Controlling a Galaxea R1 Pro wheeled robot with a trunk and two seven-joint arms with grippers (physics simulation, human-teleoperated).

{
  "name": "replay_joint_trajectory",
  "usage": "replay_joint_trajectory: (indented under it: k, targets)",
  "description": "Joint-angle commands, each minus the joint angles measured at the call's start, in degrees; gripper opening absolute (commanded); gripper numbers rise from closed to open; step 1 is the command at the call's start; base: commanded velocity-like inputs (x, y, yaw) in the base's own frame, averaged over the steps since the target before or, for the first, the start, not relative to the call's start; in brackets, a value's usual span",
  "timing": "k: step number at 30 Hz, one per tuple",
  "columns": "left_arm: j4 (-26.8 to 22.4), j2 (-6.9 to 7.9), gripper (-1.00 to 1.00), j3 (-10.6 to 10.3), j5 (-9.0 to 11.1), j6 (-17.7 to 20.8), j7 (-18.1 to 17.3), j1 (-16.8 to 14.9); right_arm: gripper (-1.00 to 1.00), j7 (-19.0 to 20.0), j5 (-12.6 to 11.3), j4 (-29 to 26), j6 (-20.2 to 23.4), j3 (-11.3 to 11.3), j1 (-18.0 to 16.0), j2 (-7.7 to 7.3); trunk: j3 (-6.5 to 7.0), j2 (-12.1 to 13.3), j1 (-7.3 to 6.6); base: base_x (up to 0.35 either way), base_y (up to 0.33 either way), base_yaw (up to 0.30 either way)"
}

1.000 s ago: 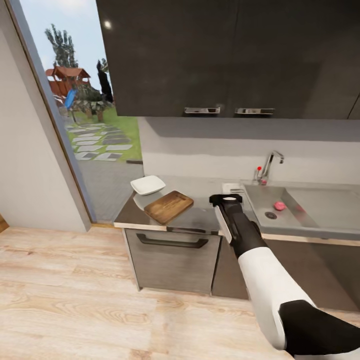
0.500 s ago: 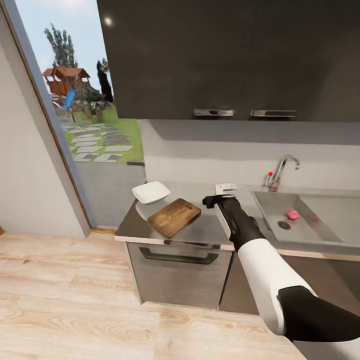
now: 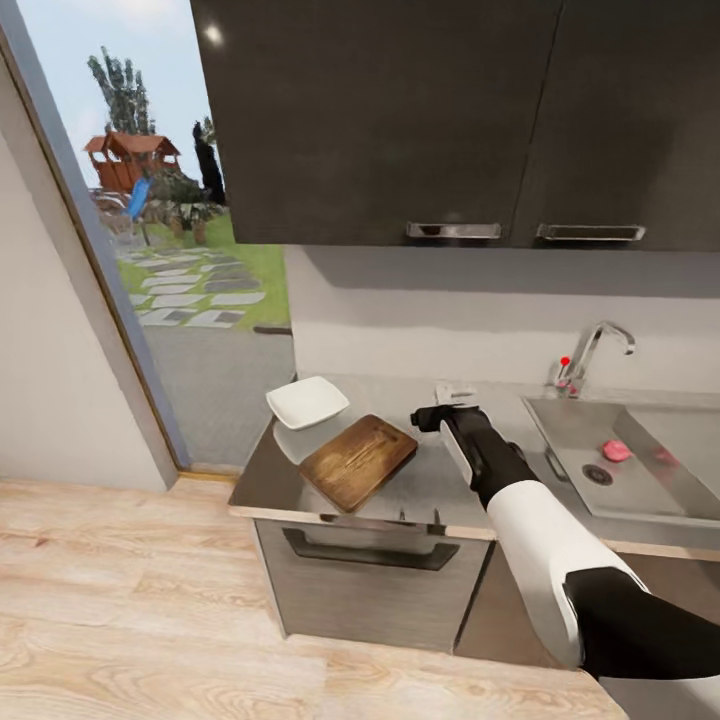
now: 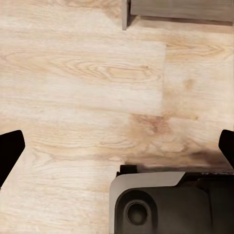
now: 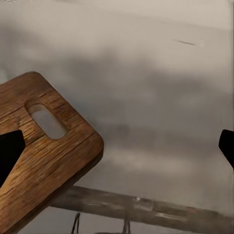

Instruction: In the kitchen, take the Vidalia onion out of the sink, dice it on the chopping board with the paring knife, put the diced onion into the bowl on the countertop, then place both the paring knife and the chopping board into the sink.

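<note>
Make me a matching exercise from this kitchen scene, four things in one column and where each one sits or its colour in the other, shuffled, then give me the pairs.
Things:
1. Vidalia onion
2. bowl
3. chopping board
4. right gripper

Descriptions:
A. white, at the countertop's window end
B. brown wood, lying flat beside the bowl
C. pink, in the sink near the drain
D. black, above the countertop just right of the board

Pairs: 1-C, 2-A, 3-B, 4-D
</note>
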Motion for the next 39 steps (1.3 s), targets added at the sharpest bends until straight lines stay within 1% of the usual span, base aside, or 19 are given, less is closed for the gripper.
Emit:
replay_joint_trajectory:
  k: [1, 9, 11, 24, 25, 29, 32, 36, 39]
  targets:
    - [-0.09, 0.00, 1.00, 0.04, 0.04, -0.06, 0.02, 0.04, 1.00, -0.10, 0.33, 0.02, 0.28, 0.16, -0.05, -0.16, -0.11, -0.11, 0.06, 0.275, 0.003, 0.000]
    - [-0.08, 0.00, 1.00, 0.04, 0.04, -0.06, 0.02, 0.04, 1.00, -0.09, 0.31, 0.73, 0.11, 0.16, -0.05, -0.78, -0.11, -0.11, 0.06, 0.231, 0.001, 0.000]
    - [-0.08, 0.00, 1.00, 0.03, 0.04, -0.06, 0.02, 0.03, 1.00, -0.07, 0.31, 1.71, 0.03, 0.16, -0.05, -0.92, -0.11, -0.11, 0.06, 0.058, 0.000, 0.000]
    - [-0.09, 0.07, 1.00, 0.04, 0.04, -0.06, 0.02, 0.02, 1.00, 0.01, 0.23, 2.65, -0.04, 0.16, -0.05, -0.95, -0.11, -0.11, 0.06, 0.011, 0.002, 0.000]
    - [-0.09, 0.08, 1.00, 0.04, 0.04, -0.06, 0.02, 0.04, 1.00, 0.22, 0.23, 2.83, -0.04, 0.16, -0.05, -0.96, -0.11, -0.11, 0.06, 0.108, 0.070, 0.000]
    - [-0.09, 0.15, 1.00, 0.04, 0.04, -0.06, 0.02, 0.03, 1.00, 3.74, 0.34, 3.08, -0.05, 0.16, -0.05, -0.96, -0.11, -0.11, 0.06, 0.185, 0.145, 0.000]
    - [-0.09, 0.12, 1.00, 0.04, 0.04, -0.06, 0.02, 0.00, 1.00, 5.37, 0.47, 3.37, -0.12, 0.14, -0.05, -1.02, -0.11, -0.11, 0.06, 0.208, 0.134, 0.000]
    - [-0.08, 0.09, 1.00, -0.01, 0.04, -0.06, 0.02, 0.01, 1.00, 5.56, 0.55, 4.51, -1.38, 0.15, -0.05, -1.10, -0.11, -0.11, 0.06, 0.095, 0.024, 0.000]
    - [-0.03, 0.07, 1.00, -0.04, 0.04, -0.06, 0.02, 0.00, 1.00, 5.60, 0.63, 5.77, -3.21, 0.12, -0.05, -1.12, -0.11, -0.11, 0.06, 0.026, 0.007, 0.000]
